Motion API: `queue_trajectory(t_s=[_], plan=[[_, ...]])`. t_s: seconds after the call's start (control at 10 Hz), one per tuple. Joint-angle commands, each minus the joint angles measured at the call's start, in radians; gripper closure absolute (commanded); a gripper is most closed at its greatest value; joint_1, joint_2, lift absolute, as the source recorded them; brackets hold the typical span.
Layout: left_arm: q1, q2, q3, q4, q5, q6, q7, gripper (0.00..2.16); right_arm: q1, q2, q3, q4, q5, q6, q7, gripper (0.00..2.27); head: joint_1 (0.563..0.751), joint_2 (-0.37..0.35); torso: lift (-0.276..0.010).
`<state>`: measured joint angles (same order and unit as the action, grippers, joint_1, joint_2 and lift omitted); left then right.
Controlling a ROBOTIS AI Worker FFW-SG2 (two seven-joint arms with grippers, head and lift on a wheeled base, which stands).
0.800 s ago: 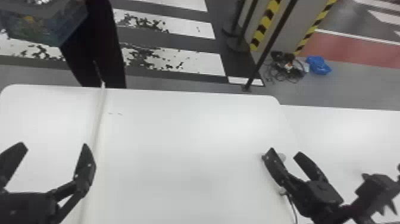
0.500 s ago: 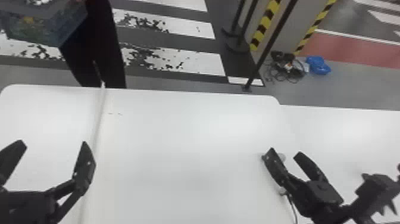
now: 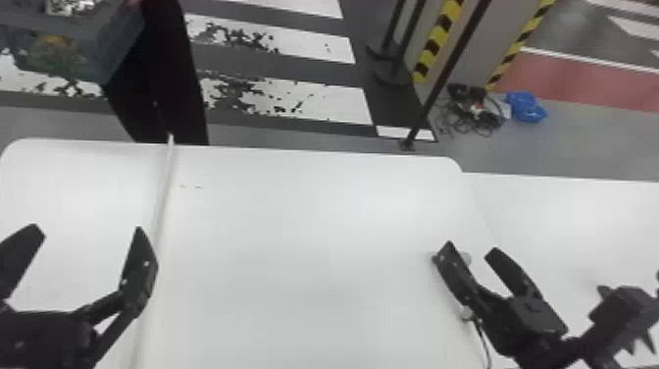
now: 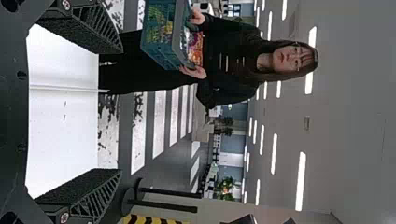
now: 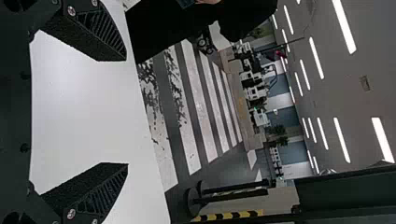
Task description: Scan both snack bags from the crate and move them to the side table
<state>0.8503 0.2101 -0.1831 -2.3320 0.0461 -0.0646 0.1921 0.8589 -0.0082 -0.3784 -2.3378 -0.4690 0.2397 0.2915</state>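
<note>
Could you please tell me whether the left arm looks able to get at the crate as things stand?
Probably not: the crate is in a person's hands beyond the far edge of the table, while the open left gripper hovers over the near part. Nothing seems to stand between them.

A strip (image 3: 166,176) runs on the bench (image 3: 304,221), left of its middle, from the far edge nearward. Behind that edge, toward the left corner, a person (image 3: 169,73) holds the crate (image 3: 117,44), snack bags (image 4: 195,49) in it. Right of the bench lies another table (image 3: 588,211). Behind the far edge, near its right corner, a pole (image 3: 446,71) stands left of cables (image 3: 475,118).
</note>
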Motion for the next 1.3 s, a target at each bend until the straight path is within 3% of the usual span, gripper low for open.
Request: queue_trajectory(t_s=[0.0, 1.2], plan=[[0.0, 0.0, -0.001, -0.001, 0.0, 0.006, -0.006, 0.08, 0.0, 0.002, 0.0, 0.002, 0.003, -0.007, 0.0, 0.12, 0.695, -0.257, -0.029], [0.024, -0.006, 0.002, -0.007, -0.018, -0.004, -0.011, 0.09, 0.012, -0.004, -0.011, 0.012, -0.011, -0.019, 0.017, 0.13, 0.695, -0.277, -0.029]])
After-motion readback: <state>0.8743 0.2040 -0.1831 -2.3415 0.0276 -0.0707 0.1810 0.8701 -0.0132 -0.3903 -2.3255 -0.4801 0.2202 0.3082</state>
